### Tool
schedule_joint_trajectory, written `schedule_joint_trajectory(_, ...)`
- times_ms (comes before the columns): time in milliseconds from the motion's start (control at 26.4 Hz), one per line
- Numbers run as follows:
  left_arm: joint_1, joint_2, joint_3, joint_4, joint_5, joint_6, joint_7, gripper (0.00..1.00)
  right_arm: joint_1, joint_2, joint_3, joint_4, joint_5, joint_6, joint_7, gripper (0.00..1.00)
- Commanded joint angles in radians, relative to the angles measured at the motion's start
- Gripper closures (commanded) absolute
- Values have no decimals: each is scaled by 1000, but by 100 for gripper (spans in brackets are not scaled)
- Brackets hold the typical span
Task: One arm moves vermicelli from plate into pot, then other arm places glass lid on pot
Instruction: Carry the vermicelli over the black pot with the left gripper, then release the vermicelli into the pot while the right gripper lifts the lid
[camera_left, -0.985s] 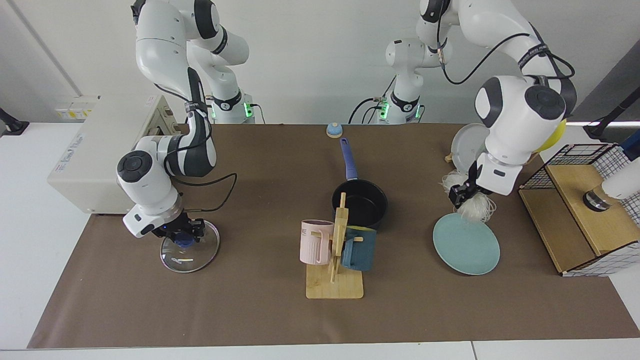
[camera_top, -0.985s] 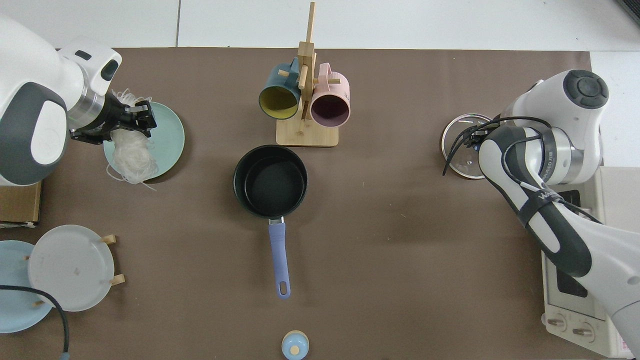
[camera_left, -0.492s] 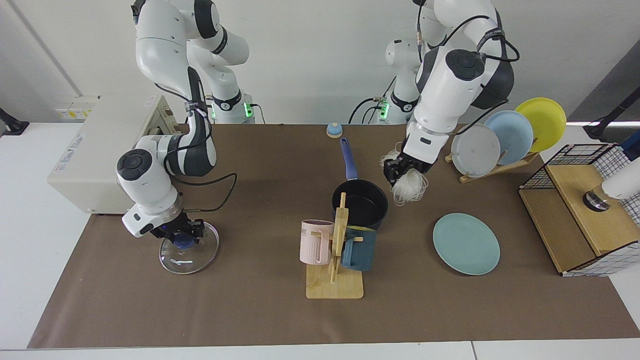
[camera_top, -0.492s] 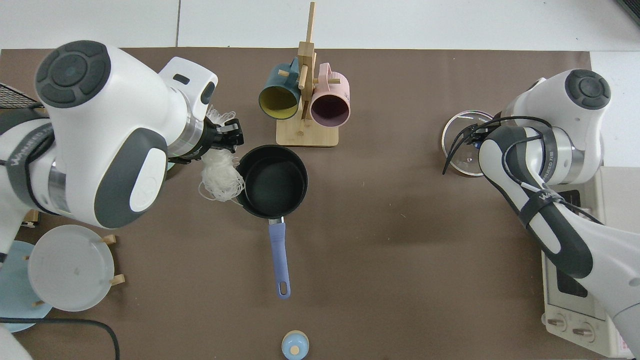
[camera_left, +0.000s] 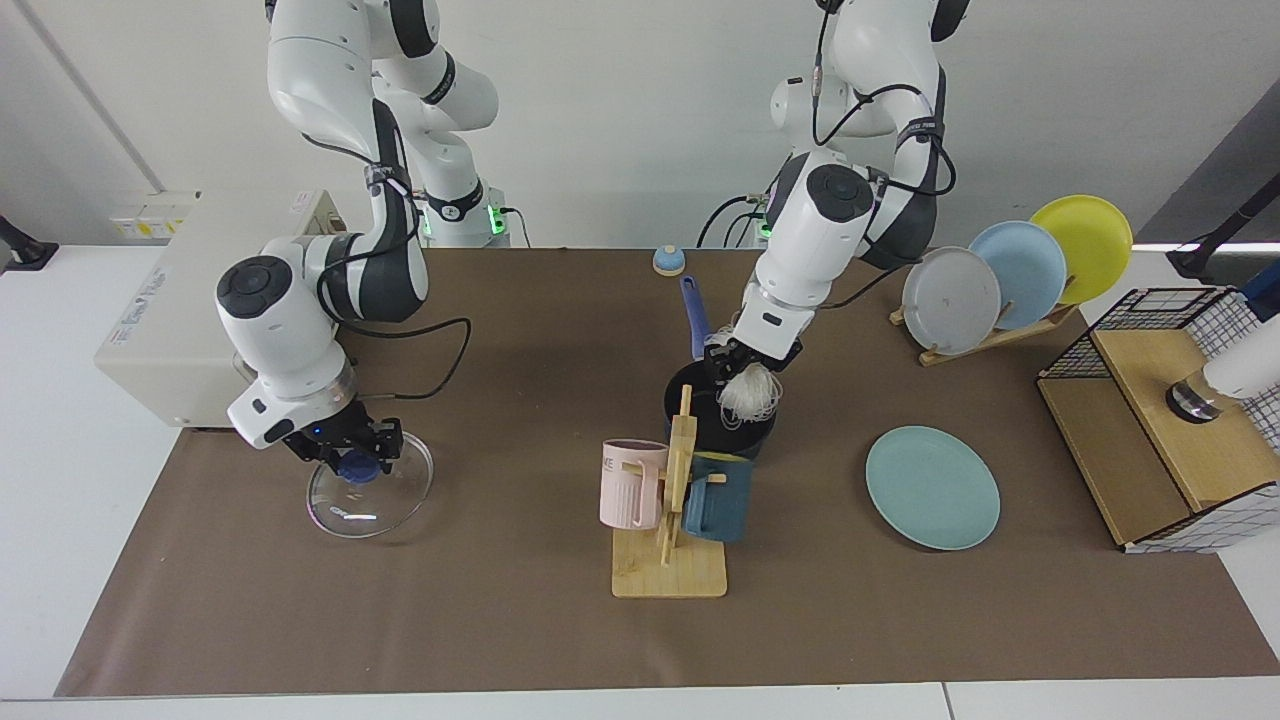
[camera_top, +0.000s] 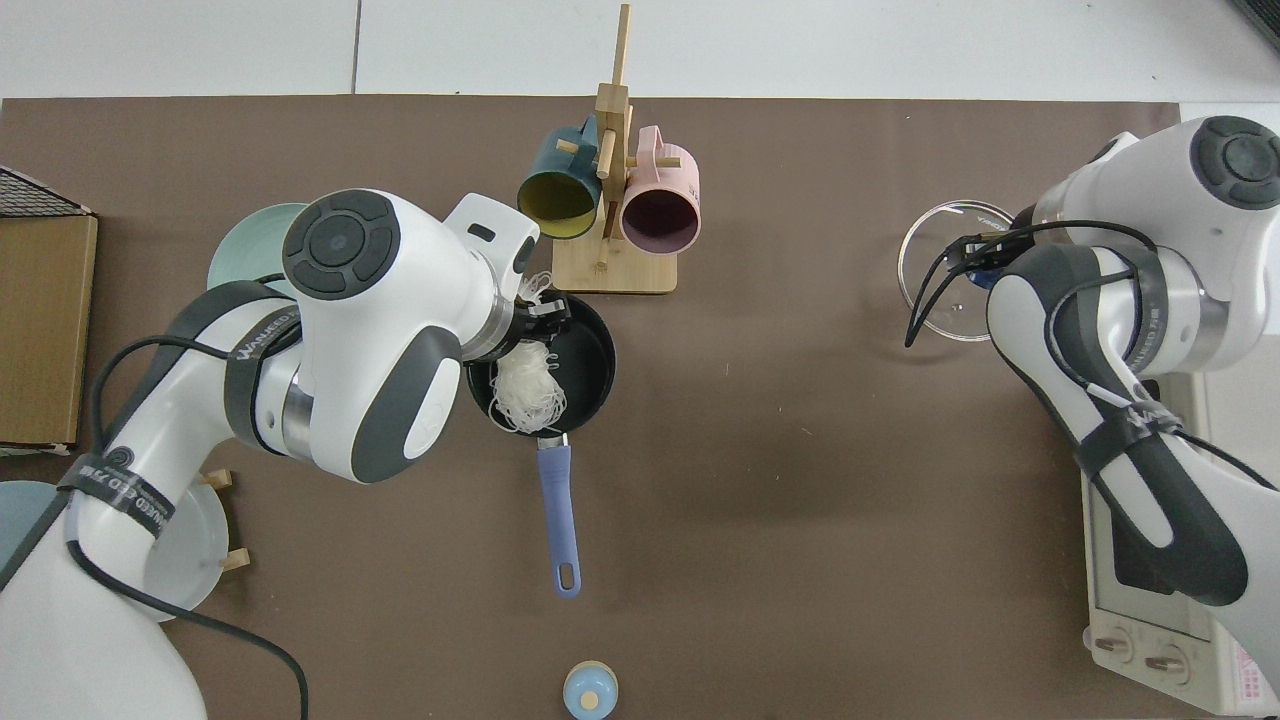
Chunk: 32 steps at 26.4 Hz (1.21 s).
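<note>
left end effector (camera_left: 738, 362): over the pot, fingers closed on the top of the vermicelli bundle; arm reaches in from its base at the back of the counter
vermicelli (camera_left: 747, 396): white tangle hanging straight under the left end effector, lower strands inside the pot's mouth; in the top view the tangle (camera_top: 524, 388) sits over the black interior, on the side nearest that arm
pot (camera_left: 762, 425): directly beneath the left end effector, dark, standing on the counter; blue handle (camera_top: 558, 516) points away from the mug stand
plate (camera_left: 932, 487): teal, bare, flat on the counter, well apart from the left end effector, out to the side away from the other arm; in the top view only its edge (camera_top: 232, 252) shows past the arm
right end effector (camera_left: 352, 449): fingers clamped on the blue knob of the glass lid, far across the counter from the pot
glass lid (camera_left: 368, 484): hangs under the right end effector, tilted, near edge lower; cannot tell if it touches the counter; in the top view the lid (camera_top: 942, 283) is partly hidden by the arm
mug stand (camera_left: 670, 540): wooden, just in front of the pot, with a pink mug (camera_left: 631, 484) and a dark teal mug (camera_left: 718, 497)
counter (camera_left: 500, 620): brown cover
plate rack (camera_left: 1012, 266): beyond the teal plate, grey, pale blue and yellow plates on edge
</note>
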Motion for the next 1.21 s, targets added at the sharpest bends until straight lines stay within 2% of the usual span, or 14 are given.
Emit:
schedule_joint_trajectory(0, -26, 56, 9, -20, 12, 57, -10, 100, 1, -100, 7, -26, 7, -65, 6, 100)
schedule_joint_trajectory(152, -22, 72, 9, -44, 29, 106, -6, 100, 2, -158, 7, -26, 7, -119, 8, 100)
schedule_joint_trajectory(379, -19, 81, 9, -112, 30, 189, 6, 100, -8, -241, 6, -25, 7, -261, -3, 100)
schedule_joint_trajectory(644, -16, 92, 9, -146, 29, 263, 5, 100, -2, -327, 6, -23, 7, -349, 6, 100)
schedule_joint_trajectory(682, -18, 90, 9, -146, 29, 263, -6, 97, -2, -338, 6, -23, 8, -360, 5, 100)
schedule_joint_trajectory(720, -19, 92, 9, -146, 27, 263, -15, 74, -4, -350, 6, -23, 7, -370, 3, 100)
schedule_joint_trajectory(758, -19, 92, 9, -144, 27, 263, -12, 34, -4, -359, 6, -23, 7, -384, 2, 100)
schedule_joint_trajectory(795, -21, 92, 9, -144, 27, 259, -6, 0, -4, -367, 6, -23, 7, -398, 0, 100)
schedule_joint_trajectory(985, -13, 87, 9, -129, 29, 229, 5, 0, 6, -396, 7, -26, 8, -461, 19, 100)
schedule_joint_trajectory(1174, 8, 47, 18, -61, 30, 74, 34, 0, 50, -401, 9, -25, 10, -479, 55, 100)
